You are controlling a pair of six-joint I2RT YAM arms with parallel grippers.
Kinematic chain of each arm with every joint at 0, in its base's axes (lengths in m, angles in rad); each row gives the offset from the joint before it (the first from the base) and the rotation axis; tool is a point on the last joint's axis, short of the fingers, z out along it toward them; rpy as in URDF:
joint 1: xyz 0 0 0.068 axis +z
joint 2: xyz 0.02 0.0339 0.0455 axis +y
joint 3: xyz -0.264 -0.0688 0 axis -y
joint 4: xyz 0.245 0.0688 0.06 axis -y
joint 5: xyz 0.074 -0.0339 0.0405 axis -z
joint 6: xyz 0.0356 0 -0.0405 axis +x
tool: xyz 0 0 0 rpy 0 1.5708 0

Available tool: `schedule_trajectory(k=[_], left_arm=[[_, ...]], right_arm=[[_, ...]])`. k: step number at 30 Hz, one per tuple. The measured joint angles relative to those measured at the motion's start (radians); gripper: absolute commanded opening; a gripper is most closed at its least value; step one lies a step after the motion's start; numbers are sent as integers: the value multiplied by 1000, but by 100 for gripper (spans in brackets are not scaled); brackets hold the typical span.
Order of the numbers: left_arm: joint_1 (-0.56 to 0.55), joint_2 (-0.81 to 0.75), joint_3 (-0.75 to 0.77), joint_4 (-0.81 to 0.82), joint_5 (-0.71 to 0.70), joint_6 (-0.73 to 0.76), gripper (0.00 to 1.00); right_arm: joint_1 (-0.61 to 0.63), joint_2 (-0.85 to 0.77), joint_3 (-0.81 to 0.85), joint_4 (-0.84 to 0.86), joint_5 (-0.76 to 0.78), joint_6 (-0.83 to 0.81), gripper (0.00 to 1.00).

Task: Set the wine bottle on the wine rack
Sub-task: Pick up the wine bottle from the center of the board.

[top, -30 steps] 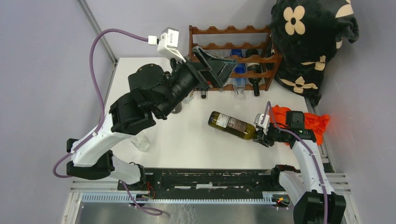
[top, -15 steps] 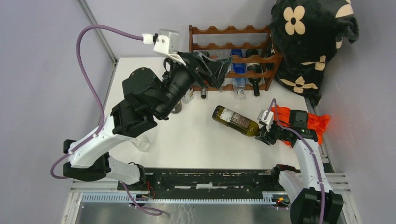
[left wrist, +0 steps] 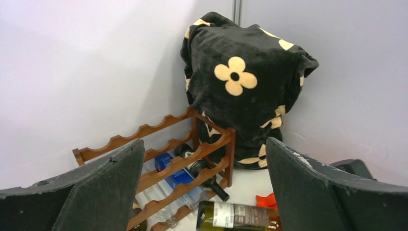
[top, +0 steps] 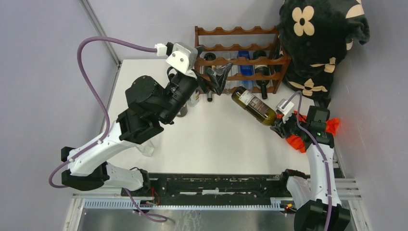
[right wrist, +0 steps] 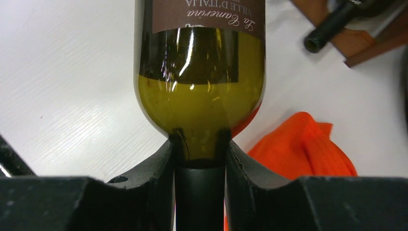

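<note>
A green wine bottle (top: 252, 105) with a pale and brown label hangs tilted above the table, its base pointing up-left at the wine rack (top: 235, 46). My right gripper (top: 278, 126) is shut on its dark neck; in the right wrist view the fingers (right wrist: 156, 173) clamp the neck just below the shoulder of the bottle (right wrist: 199, 91). My left gripper (top: 216, 77) is open and empty, raised in front of the rack's left half. The left wrist view shows the reddish-brown rack (left wrist: 159, 166) and the bottle (left wrist: 235, 216) between its fingers (left wrist: 108, 187).
The rack's lower tiers hold a dark bottle (top: 262, 79) and clear blue-labelled ones (top: 246, 72). A black flowered blanket (top: 322, 33) is piled right of the rack. An orange cloth (top: 294, 142) lies under my right wrist. A clear glass (top: 146, 147) sits near the left arm.
My right gripper has lifted the bottle off the table and swung it back and right toward the rack. My left gripper has turned and drawn back slightly, staying open.
</note>
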Motion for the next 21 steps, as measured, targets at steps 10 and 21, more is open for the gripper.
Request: schedule_trajectory(k=[10,21], left_arm=[[0,24,1,2,-1,52,100],[0,26,1,0,2,56,100]], right_arm=[[-120,91,64,113,87,187,0],[-155,202,89,201,142,284,0]])
